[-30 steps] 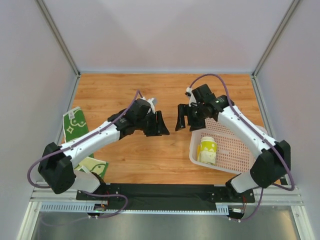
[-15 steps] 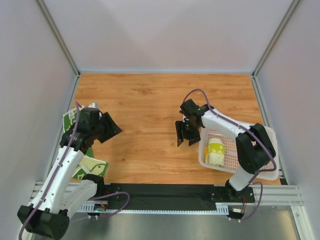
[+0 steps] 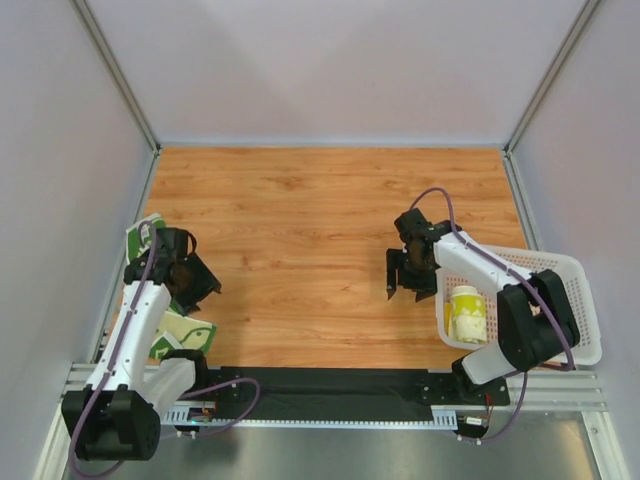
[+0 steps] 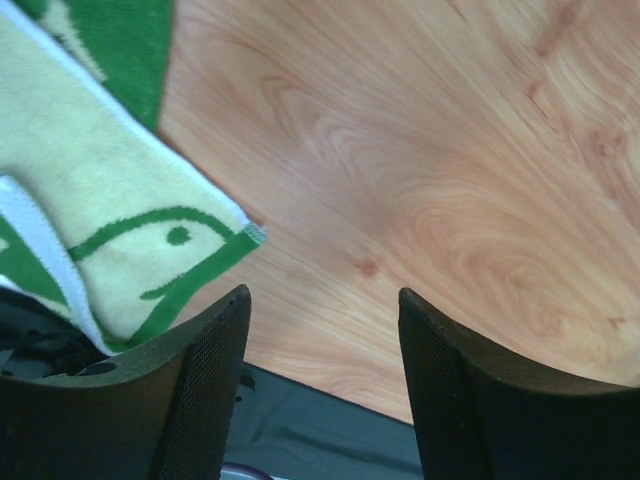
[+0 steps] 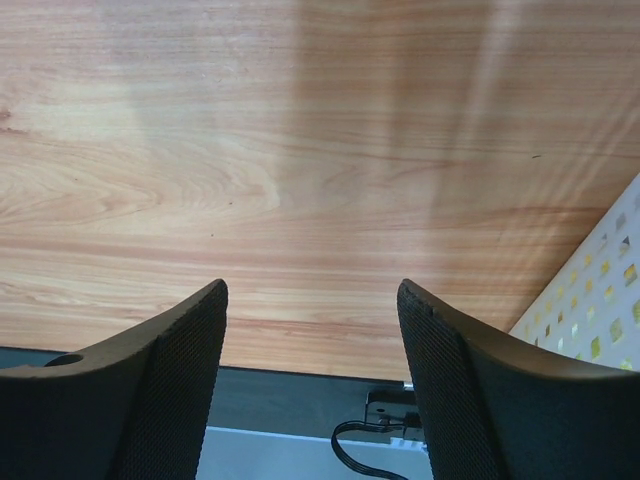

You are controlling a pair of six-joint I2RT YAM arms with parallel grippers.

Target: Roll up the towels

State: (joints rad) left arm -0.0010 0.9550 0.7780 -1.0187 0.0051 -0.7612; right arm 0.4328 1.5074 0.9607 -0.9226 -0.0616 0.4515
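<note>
A pale yellow towel with yellow-green prints [image 3: 467, 313] lies rolled in the white basket [image 3: 570, 300] at the near right. At the near left, a dark green towel with cream prints [image 3: 141, 243] lies by the wall. A pale yellow piece with green leaf prints [image 3: 186, 334] lies just nearer and shows in the left wrist view [image 4: 130, 250]; I cannot tell whether it is the same cloth. My left gripper [image 3: 198, 283] [image 4: 322, 292] is open and empty, over bare wood beside that cloth. My right gripper [image 3: 403, 284] [image 5: 311, 283] is open and empty, just left of the basket.
The basket's perforated wall shows at the right edge of the right wrist view [image 5: 600, 300]. The black base rail [image 3: 330, 385] runs along the near table edge. Grey walls close the left, right and back sides.
My left arm has swung from the table's middle back to the left towels. My right arm has drawn back nearer, and the basket with the rolled towel has shifted right and nearer.
</note>
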